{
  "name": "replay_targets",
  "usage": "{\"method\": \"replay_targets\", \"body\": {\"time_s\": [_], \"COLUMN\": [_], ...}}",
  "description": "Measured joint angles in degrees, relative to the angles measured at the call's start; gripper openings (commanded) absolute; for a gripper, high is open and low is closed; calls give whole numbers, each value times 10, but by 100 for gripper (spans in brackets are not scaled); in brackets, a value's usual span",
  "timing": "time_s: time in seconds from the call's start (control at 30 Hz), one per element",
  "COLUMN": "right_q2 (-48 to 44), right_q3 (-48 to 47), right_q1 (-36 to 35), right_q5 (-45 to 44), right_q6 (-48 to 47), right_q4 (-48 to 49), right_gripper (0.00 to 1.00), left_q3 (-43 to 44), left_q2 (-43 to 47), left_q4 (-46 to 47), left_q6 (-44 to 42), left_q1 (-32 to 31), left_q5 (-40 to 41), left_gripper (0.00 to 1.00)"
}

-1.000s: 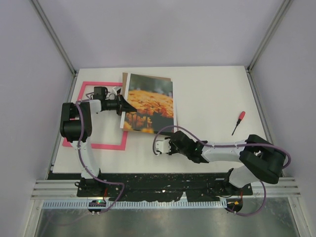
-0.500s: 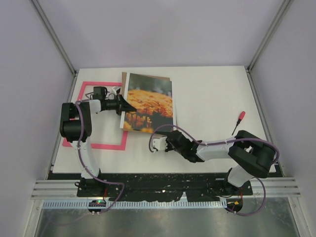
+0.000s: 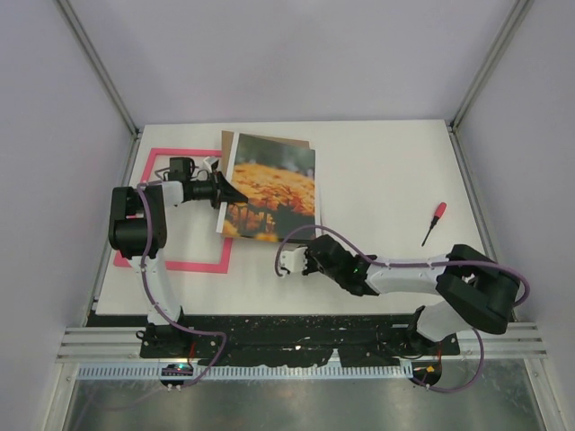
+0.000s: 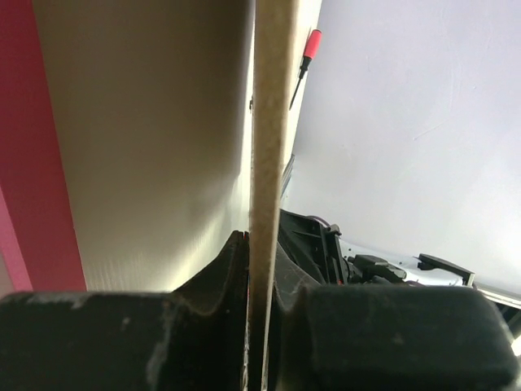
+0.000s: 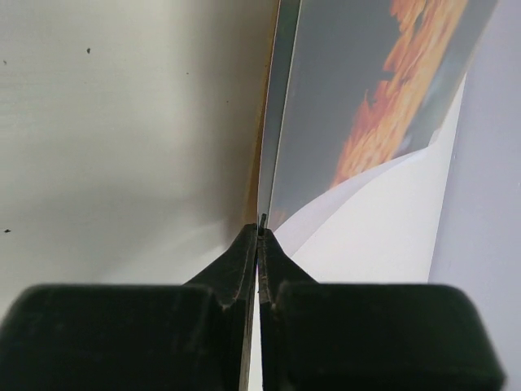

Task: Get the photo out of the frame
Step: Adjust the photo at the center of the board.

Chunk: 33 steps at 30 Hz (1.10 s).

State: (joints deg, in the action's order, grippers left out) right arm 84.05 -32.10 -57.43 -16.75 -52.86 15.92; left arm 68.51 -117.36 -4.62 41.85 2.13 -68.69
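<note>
My left pincer (image 3: 221,190) is clamped on the board (image 4: 264,122). The photo (image 3: 269,184) lies on it just ahead, and the frame (image 3: 193,266) lies behind, already without it. My right pincer (image 5: 259,232) is closed at the photo's edge; pinching or not, I cannot tell. Left to do, I judge: part photo from board.

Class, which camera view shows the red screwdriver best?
The top external view: the whole red-handled screwdriver lies unobstructed on the table. The left wrist view catches it small, at the top, beside the board edge. The right wrist view misses it.
</note>
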Motion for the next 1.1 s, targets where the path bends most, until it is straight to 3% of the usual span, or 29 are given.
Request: {"method": "replay_targets", "body": {"time_s": [0.43, 0.7, 1.1], "right_q2": [-50, -61, -102], "right_q3": [15, 20, 30], "right_q1": [0, 0, 0], "right_q5": [32, 40, 75], "right_q6": [0, 0, -2], "right_q4": [-62, -80, -122], "right_gripper": [8, 8, 8], "left_q3": [0, 0, 0], "left_q2": [1, 7, 8], "left_q4": [0, 0, 0], "left_q6": [2, 3, 12], "left_q1": [2, 2, 3], "left_q5": [-3, -4, -5], "left_gripper": [16, 9, 16]}}
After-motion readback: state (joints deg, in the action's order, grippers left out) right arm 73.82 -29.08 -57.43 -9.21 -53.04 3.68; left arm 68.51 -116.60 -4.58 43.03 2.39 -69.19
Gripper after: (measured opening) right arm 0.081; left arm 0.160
